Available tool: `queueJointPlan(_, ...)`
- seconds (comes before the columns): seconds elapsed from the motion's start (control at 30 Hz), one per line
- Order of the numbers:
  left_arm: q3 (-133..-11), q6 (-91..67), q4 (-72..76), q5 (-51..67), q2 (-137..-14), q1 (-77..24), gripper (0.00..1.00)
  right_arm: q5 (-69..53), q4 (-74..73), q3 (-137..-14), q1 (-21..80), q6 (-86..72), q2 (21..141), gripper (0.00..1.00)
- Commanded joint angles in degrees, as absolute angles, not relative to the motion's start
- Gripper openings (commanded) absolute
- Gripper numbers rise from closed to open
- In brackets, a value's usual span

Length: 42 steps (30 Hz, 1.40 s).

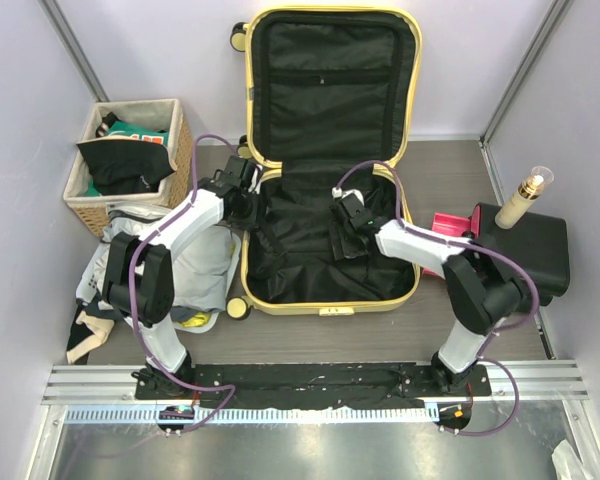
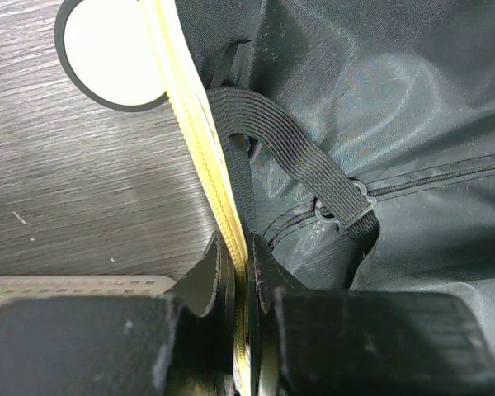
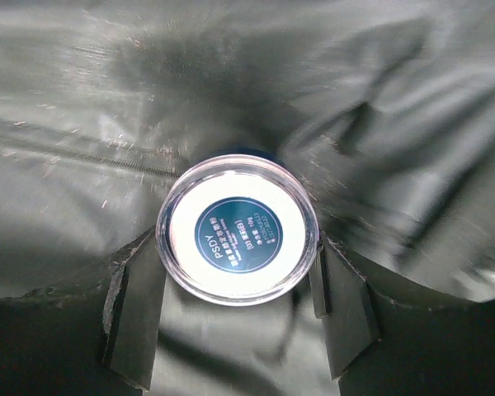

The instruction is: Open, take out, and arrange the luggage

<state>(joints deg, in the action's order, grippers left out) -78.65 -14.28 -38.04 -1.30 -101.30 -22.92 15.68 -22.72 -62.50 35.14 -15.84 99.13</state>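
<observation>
The pale-yellow luggage [image 1: 325, 306] lies open on the table, its lid [image 1: 325, 80] upright against the back wall, black lining showing. My left gripper [image 1: 248, 205] is shut on the yellow zipper rim [image 2: 194, 140] at the left side of the base; in the left wrist view [image 2: 246, 272] the rim runs between the jaws. A cream wheel [image 2: 111, 54] and a black elastic strap [image 2: 289, 148] lie beyond. My right gripper [image 1: 342, 225] is inside the base. In the right wrist view [image 3: 235, 243] its fingers press both sides of a round clear jar [image 3: 235, 231] with a blue label.
A wicker basket [image 1: 130, 150] with dark and green clothes stands at the back left. Pale clothes [image 1: 190, 265] lie beside the luggage's left side. A black hard case with a red edge [image 1: 525, 250] stands at the right, with a gold-capped bottle [image 1: 528, 195] on it.
</observation>
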Motion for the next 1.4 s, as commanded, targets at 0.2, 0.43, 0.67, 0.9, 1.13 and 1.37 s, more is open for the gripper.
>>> queueJointPlan(0.2,-78.22,-9.49,-41.57,5.54,-103.45,-25.93,0.00,19.95,-36.38,-68.56,29.45,-15.38,76.48,0.20)
queueJointPlan(0.43,-78.05,-9.76,-41.66,6.06,-103.10,-25.84,0.00,18.72,-41.74,-62.15,15.13,-13.45,67.24,0.20)
queueJointPlan(0.67,-77.87,-9.84,-41.57,6.42,-102.74,-25.93,0.00,14.95,-42.19,-56.61,7.12,-11.69,65.13,0.20)
queueJointPlan(0.9,-77.61,-9.84,-41.57,6.15,-102.31,-26.19,0.00,15.38,-42.71,-55.28,4.66,-11.69,66.27,0.23)
queueJointPlan(1.13,-77.70,-9.84,-41.57,6.33,-102.57,-26.37,0.00,19.33,-44.12,-55.72,4.31,-12.31,66.62,0.57)
queueJointPlan(1.37,-77.78,-9.84,-41.66,6.24,-102.66,-26.63,0.00,20.21,-44.74,-56.25,4.31,-12.13,66.09,0.84)
